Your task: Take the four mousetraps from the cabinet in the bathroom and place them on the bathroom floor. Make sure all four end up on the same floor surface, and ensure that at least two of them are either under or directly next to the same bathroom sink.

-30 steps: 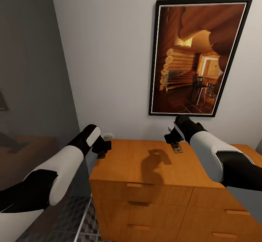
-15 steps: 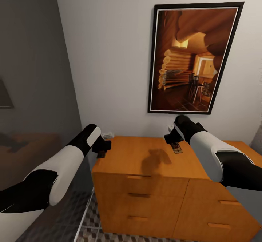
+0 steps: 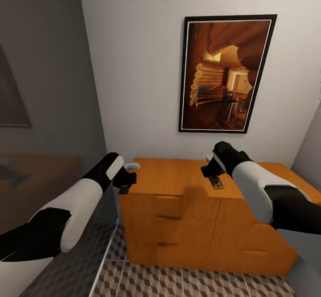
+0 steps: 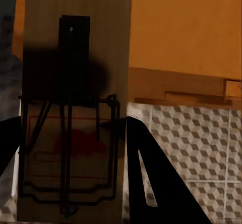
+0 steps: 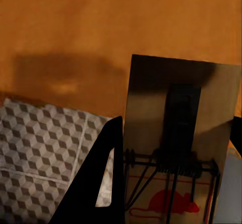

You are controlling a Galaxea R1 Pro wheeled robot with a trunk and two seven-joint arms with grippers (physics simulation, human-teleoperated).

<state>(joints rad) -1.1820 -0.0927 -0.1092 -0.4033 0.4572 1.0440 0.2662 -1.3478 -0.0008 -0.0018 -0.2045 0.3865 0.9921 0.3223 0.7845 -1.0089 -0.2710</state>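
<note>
Left wrist view, mousetrap lengthwise between fingers

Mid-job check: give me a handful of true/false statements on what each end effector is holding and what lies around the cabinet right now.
1. The left end effector grips a flat brown wooden mousetrap. True.
2. The right end effector is empty. False: it holds a second brown wooden mousetrap with a red mouse mark.
3. All drawers of the orange-brown wooden cabinet are pulled open. False: the drawer fronts sit flush and closed.
4. A dark-framed log-cabin picture hangs above the cabinet. True.
5. The cube-patterned tile floor shows below the cabinet. True.
</note>
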